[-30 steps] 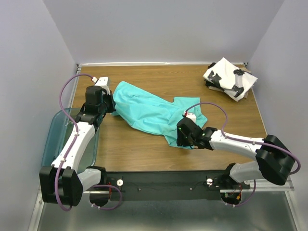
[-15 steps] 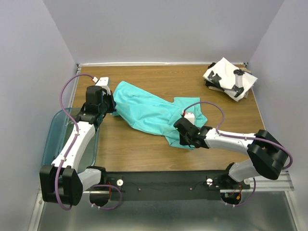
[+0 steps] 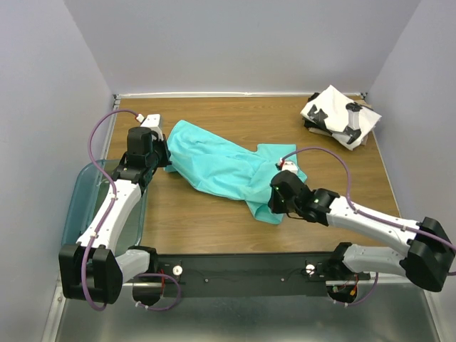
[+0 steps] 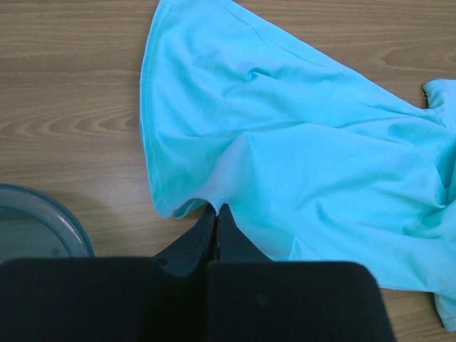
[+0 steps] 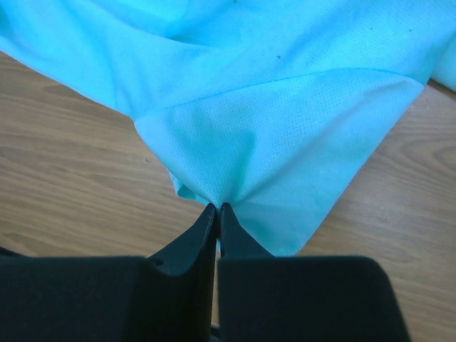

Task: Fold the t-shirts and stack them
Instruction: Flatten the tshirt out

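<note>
Left gripper (image 4: 216,211): black tapered fingers pressed together, pinching the hemmed edge of the teal t-shirt (image 4: 285,142) right at its rounded left end

Right gripper (image 5: 217,208): same deal, fingers squeezed tight on the tip of a pointed fold at the tee's near right end

Teal t-shirt: soft thin knit, fine mesh-looking weave up close, lying rumpled and strung out diagonally across the middle of the table (image 3: 214,228) between the two arms, long creases running along it

White t-shirt (image 3: 335,114): folded into a chunky square, black blotchy print, far right corner, well apart from the teal one

Bin (image 3: 78,199): translucent teal plastic, rounded rim, at the left edge under the left arm

Table: smooth brown wood-grain top
</note>
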